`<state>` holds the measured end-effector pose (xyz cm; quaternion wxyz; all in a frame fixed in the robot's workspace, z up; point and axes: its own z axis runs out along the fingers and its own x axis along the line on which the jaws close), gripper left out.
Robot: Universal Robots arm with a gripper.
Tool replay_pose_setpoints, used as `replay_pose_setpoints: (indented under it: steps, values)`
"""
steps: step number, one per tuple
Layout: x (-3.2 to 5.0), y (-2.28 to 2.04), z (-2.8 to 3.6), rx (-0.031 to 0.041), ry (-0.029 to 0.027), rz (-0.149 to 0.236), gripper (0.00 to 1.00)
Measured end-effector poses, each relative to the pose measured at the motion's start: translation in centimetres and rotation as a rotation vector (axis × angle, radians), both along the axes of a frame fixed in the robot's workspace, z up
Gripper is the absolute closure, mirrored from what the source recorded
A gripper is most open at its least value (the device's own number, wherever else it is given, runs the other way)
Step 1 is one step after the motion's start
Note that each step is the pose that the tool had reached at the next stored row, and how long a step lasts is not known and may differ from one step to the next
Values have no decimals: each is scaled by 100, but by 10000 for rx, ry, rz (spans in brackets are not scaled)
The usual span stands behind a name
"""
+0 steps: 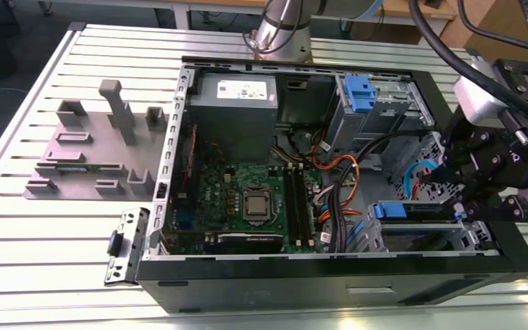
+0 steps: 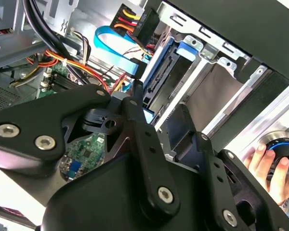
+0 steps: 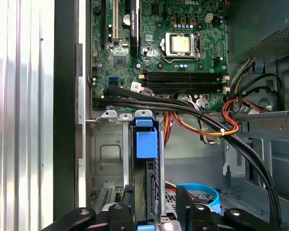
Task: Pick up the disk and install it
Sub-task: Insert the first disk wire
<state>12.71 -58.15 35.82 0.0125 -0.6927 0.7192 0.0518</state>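
The disk [image 3: 146,144] stands on edge in the drive bay at the case's front corner, at the exterior view's right, and its blue caddy handle [image 1: 401,210] faces the motherboard. My gripper [image 3: 154,199] straddles the disk's near end. One finger [image 3: 126,211] lies close against it, while a gap shows between the other finger [image 3: 182,202] and the bay rail. In the second wrist view the disk [image 2: 159,72] sits in the bay just past a fingertip [image 2: 135,89]. In the exterior view the gripper [image 1: 447,185] hangs over that bay.
The open black case [image 1: 337,275] lies on a slatted table [image 1: 53,234]. Bundled cables [image 3: 202,120] cross above the bay. Another blue caddy [image 1: 360,93] sits in the rear bay beside the grey power supply [image 1: 236,93]. A grey fixture [image 1: 99,144] is on the left. A hand [image 2: 265,166] rests outside the case.
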Motion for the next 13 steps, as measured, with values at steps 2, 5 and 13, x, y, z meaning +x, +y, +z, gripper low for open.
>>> replay_pose_setpoints:
  steps: [2, 5, 13]
  values:
    - [13, 0, 0, 0, 0, 0, 53]
    - [31, 0, -1, 1, 0, 0, 53]
    - [69, 0, -2, 1, 0, 0, 53]
